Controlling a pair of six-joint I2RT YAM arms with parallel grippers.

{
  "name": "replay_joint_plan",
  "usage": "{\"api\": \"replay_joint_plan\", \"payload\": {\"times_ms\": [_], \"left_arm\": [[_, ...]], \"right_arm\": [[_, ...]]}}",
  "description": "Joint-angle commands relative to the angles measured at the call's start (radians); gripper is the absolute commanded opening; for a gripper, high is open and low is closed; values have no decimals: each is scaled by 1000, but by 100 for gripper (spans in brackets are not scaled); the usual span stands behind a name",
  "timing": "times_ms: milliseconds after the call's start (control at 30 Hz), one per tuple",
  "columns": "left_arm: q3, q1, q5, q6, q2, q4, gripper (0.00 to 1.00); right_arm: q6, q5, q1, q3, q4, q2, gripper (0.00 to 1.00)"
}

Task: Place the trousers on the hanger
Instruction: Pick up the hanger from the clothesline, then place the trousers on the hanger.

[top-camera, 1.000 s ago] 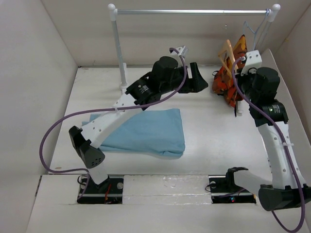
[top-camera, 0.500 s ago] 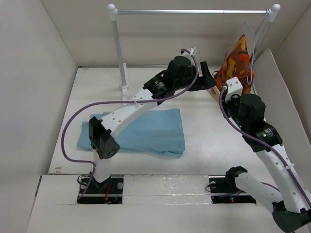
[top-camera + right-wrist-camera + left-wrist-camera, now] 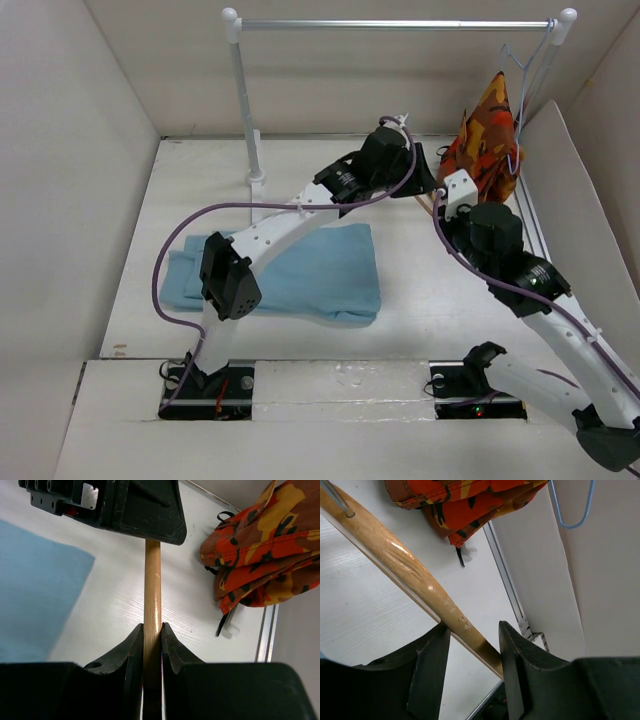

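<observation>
The tan wooden hanger [image 3: 152,585] is clamped between my right gripper's [image 3: 152,627] fingers, above the table. In the left wrist view its arm [image 3: 405,562] runs slantwise down between the spread fingers of my left gripper [image 3: 472,630], with the metal hook [image 3: 337,500] at the top left. In the top view both grippers, left [image 3: 425,182] and right [image 3: 445,203], meet at the back right and hide most of the hanger. The light-blue trousers [image 3: 300,268] lie flat on the table, left of the grippers, and show in the right wrist view [image 3: 35,590].
An orange-red patterned garment [image 3: 488,130] hangs on a thin blue wire hanger [image 3: 525,70] from the rail [image 3: 400,23] at the back right, close behind the grippers. The rack post [image 3: 243,110] stands at the back left. The right wall [image 3: 580,170] is near.
My right arm has brought the hanger down and left, away from the garment. My left arm has reached right, and its fingers now straddle the hanger's arm.
</observation>
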Motion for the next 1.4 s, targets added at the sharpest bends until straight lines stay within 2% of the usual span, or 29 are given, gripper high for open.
{"api": "replay_joint_plan", "payload": {"times_ms": [0,67,100,133,167,200,233,300,333,367,400,433,533,700,733,767,800,833,867,1033,1100,1200,1267,1300,1333,1367], "left_arm": [[44,1,-16,0,-9,14,37],[36,1,-15,6,-4,2,36],[15,1,-16,11,-4,0,31],[-17,1,-16,12,-11,3,14],[-18,1,-16,12,-15,10,6],[-83,1,-12,9,-30,38,0],[-84,1,-4,9,-31,39,0],[-169,1,7,-7,-64,69,0],[-214,1,25,-18,-81,123,0],[-257,1,34,-32,-119,160,0],[-363,1,45,-52,-141,201,0],[-422,1,63,-90,-164,291,0],[-593,-9,76,-150,-227,422,0],[-743,-60,5,-184,-285,465,0],[-769,-69,-25,-195,-296,483,0],[-819,-80,-44,-225,-316,496,0],[-846,-92,-62,-238,-328,507,0],[-873,-121,-99,-254,-340,523,0],[-899,-138,-149,-270,-366,530,0],[-1082,-235,-330,-389,-437,580,0],[-1131,-258,-375,-414,-446,577,0],[-1197,-258,-406,-457,-431,588,0],[-1228,-249,-429,-477,-428,617,0],[-1245,-249,-433,-483,-425,622,0],[-1248,-249,-449,-486,-425,613,0],[-1248,-249,-458,-495,-416,600,0]], "right_arm": [[27,86,56,-4,22,-4,0],[44,108,76,-19,-10,-26,0],[52,105,91,-28,-11,-38,0],[64,105,103,-42,-20,-62,0],[73,105,104,-42,-30,-73,0],[90,85,104,-59,-73,-84,9],[102,85,104,-59,-73,-89,9],[115,74,114,-59,-134,-98,28],[132,23,114,-64,-132,-104,47],[130,-22,114,-65,-132,-119,55],[141,-62,114,-47,-153,-119,63],[145,-132,102,-30,-174,-113,69],[141,-226,79,39,-248,-83,76],[147,-346,45,79,-290,-79,73],[164,-370,45,65,-276,-87,66],[173,-384,33,20,-256,-95,57],[188,-406,21,-8,-207,-101,44],[217,-444,21,-37,-181,-107,10],[248,-459,9,-100,-150,-105,0],[337,-507,-31,-251,70,-49,0],[346,-545,-47,-321,191,-11,0],[371,-530,-58,-357,261,68,2],[379,-561,-68,-378,340,100,10],[382,-568,-77,-387,406,143,17],[391,-579,-77,-395,433,172,29],[396,-582,-77,-392,446,207,33]]}}
